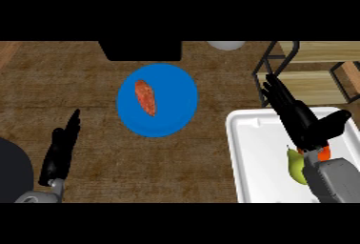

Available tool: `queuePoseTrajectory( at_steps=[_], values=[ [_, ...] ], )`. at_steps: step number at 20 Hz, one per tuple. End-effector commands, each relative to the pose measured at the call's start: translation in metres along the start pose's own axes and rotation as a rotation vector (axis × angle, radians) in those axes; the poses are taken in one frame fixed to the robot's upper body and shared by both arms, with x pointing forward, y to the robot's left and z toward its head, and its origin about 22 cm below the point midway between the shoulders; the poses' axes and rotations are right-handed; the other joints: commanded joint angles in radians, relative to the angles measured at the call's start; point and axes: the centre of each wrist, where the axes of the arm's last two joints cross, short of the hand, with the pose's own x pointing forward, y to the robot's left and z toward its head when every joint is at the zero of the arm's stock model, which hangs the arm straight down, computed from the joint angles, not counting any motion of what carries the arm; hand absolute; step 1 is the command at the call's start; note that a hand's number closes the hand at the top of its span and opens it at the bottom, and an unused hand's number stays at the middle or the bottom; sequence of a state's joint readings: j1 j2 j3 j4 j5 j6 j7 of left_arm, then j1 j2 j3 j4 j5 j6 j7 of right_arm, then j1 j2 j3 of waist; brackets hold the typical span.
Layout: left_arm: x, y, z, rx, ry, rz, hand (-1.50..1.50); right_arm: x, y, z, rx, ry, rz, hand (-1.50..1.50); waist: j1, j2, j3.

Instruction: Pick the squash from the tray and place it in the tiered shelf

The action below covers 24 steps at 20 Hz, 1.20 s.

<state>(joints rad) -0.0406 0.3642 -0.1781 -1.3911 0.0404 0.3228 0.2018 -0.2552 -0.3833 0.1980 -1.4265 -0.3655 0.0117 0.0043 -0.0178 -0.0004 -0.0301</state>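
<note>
Head view, looking down on my brown wooden counter (84, 86). One white rectangular tray (243, 157) sits at the right, and inside it lies one yellow-green squash (296, 167), partly hidden behind my right forearm. My right hand (299, 121) hovers over that tray, fingers straight and spread from the thumb, holding nothing. Something orange peeks out just beside the wrist; I can't tell what it is. One round blue plate (172, 95) sits mid-counter with one reddish-orange elongated piece of food (145, 96) on it. One tiered shelf of pale wood and black metal (309, 78) stands at the upper right, beyond the tray. My left hand (62, 145) rests at lower left, fingers straight, empty.
</note>
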Motion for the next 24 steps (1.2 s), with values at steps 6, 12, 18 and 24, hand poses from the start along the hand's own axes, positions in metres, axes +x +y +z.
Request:
queuePoseTrajectory(
  at_steps=[6, 12, 18, 24],
  values=[
    [0.065, -0.029, -0.005, -0.175, -0.391, 0.072, 0.0, 0.067, -0.154, 0.031, -0.004, -0.065, 0.068, -1.5, -0.003, 0.005, 0.032],
    [0.065, -0.046, 0.001, -0.228, -0.369, 0.101, 0.0, 0.01, -0.182, 0.069, -0.519, 0.054, 0.353, 1.5, 0.007, 0.022, 0.034],
    [0.055, -0.05, -0.009, -0.265, -0.382, 0.109, 0.0, -0.045, -0.206, 0.099, -0.64, -0.177, 0.086, -1.5, 0.024, 0.01, 0.033],
    [0.065, -0.062, -0.005, -0.268, -0.361, 0.121, 0.0, 0.0, -0.247, 0.11, -0.267, -0.069, 0.194, -1.5, 0.035, 0.007, 0.032]
  ],
)
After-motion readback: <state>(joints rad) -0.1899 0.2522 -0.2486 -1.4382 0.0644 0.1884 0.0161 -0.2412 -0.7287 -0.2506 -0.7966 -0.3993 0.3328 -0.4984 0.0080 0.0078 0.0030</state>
